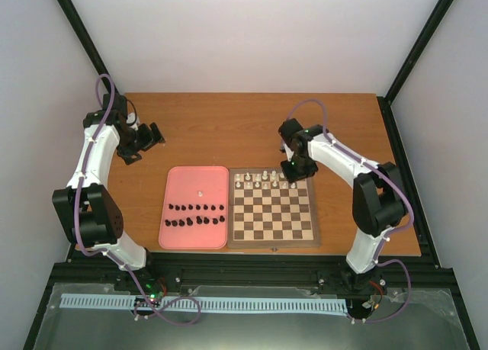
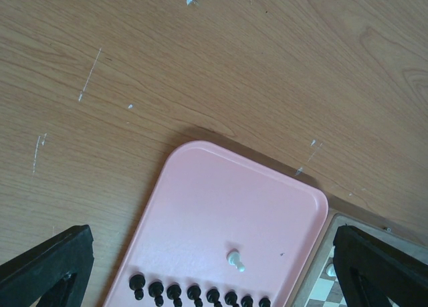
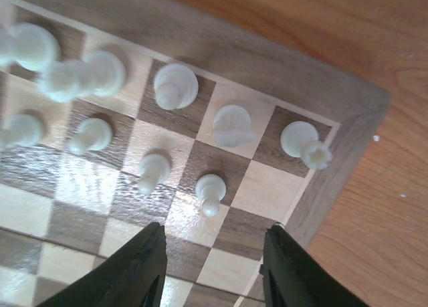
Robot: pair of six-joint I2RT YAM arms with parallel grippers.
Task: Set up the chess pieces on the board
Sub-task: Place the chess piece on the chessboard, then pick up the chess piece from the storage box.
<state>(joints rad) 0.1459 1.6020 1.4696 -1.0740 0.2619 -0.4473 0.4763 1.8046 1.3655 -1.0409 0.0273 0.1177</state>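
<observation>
While black pieces (image 1: pixel 197 215) are sitting in the pink tray (image 1: pixel 174 184) (one white pawn (image 1: pixel 200 191) too), both grippers are gaping empty.
White pieces (image 1: pixel 264 178) are lining the board (image 1: pixel 273 240)'s far rows — right gripper (image 3: pixel 214 232) hovering there, left gripper (image 1: pixel 146 149) beyond the tray.

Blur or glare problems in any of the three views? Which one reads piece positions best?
Top external: evenly lit, but the chess pieces are too small to tell apart. Left wrist: table grain sharp, soft shadow along the pink tray's rim. Right wrist: best detail, though pieces at upper left go soft, the board shows sheen on its left squares, and the right gripper is dark.
</observation>
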